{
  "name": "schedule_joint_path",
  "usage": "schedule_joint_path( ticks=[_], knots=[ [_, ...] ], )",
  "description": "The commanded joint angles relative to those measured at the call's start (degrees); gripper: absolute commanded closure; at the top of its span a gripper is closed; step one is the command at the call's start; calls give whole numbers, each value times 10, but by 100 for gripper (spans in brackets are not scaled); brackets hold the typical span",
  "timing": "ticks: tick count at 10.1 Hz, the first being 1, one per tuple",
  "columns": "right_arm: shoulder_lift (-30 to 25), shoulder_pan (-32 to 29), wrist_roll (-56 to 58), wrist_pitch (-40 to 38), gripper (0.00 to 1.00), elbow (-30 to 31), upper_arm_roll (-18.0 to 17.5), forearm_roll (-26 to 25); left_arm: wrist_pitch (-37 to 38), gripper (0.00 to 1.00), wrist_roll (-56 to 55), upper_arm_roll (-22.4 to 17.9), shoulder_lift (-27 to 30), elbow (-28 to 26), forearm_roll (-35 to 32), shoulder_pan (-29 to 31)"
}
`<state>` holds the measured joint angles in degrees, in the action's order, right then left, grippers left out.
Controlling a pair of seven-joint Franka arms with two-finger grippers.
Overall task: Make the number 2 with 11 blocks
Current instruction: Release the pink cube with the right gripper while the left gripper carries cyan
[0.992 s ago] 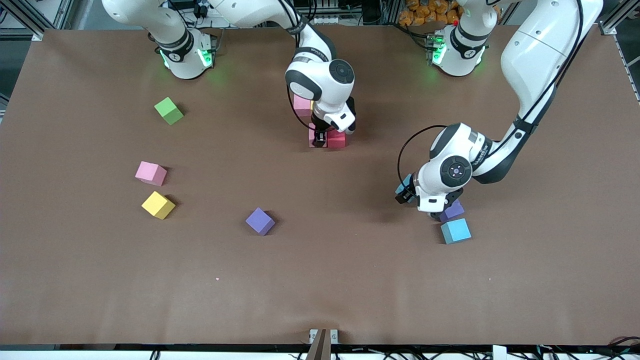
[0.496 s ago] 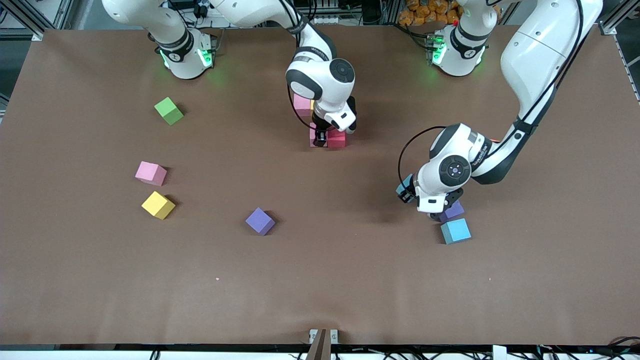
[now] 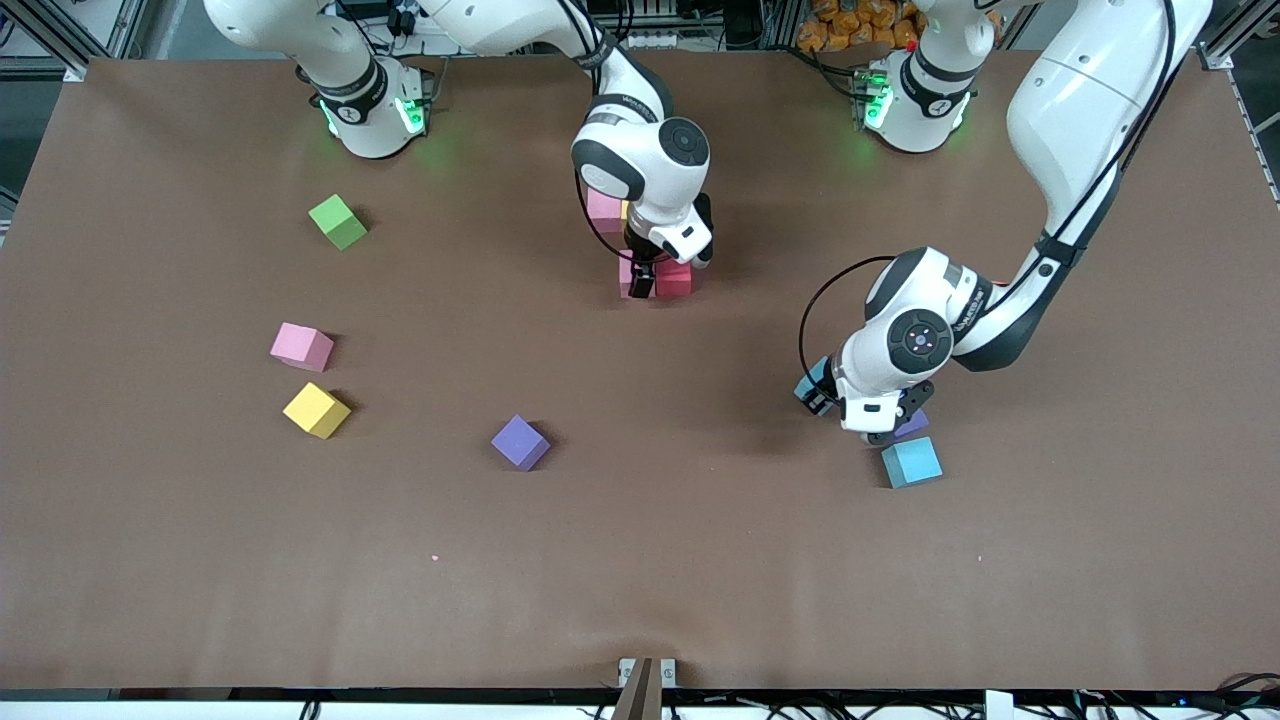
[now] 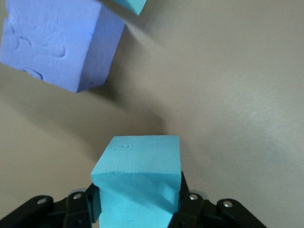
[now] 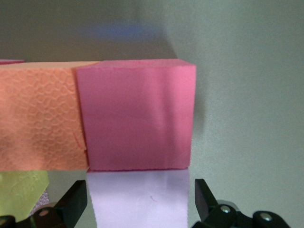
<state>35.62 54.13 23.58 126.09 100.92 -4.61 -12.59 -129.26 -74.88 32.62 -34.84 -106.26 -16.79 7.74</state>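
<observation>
Clock: read on the table (image 3: pixel 640 600) from its middle, 12 toward the arms' bases, 6 toward the front camera.
Left gripper (image 3: pixel 818 388): at 3 o'clock, low over the table, jaws clamped on the held blue cube (image 4: pixel 137 185).
Second purple cube (image 4: pixel 57 42): on the table just beside the held blue cube.
Loose blue cube (image 3: pixel 911 461): at 6 o'clock of the second purple cube, close to it.
Right gripper (image 5: pixel 140 209): at 12 o'clock, down at the number 2 (image 3: pixel 675 280), fingers (image 5: pixel 76 204) apart, either side of a pale pink cube (image 5: pixel 137 199).
Number 2: only partly laid; red cube (image 3: pixel 676 276), orange cube (image 5: pixel 38 118) and yellow cube (image 5: pixel 21 190) touch in the cluster, the rest is hidden under the arm.
Green cube (image 3: pixel 338 221): 10 o'clock, alone.
Loose pink cube (image 3: pixel 301 346): 9 o'clock.
Loose yellow cube (image 3: pixel 316 410): near the loose pink cube, at its 6 o'clock.
Purple cube (image 3: pixel 520 442): 8 o'clock, alone.
</observation>
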Motion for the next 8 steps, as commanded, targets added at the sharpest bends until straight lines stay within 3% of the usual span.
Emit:
schedule_joint_path(
  ticks=[1,5,8],
  knots=[
    [-32,-6,-3,-30,0,-2,-1,-5,3,41,-55,7,23,13,-9,0],
    [-108,-35,-3,-83,0,22,-2,4,49,40,-142,45,34,41,-8,1],
    [-143,-116,-3,-87,0,43,-1,21,70,40,-233,92,48,42,-7,3]
  ],
)
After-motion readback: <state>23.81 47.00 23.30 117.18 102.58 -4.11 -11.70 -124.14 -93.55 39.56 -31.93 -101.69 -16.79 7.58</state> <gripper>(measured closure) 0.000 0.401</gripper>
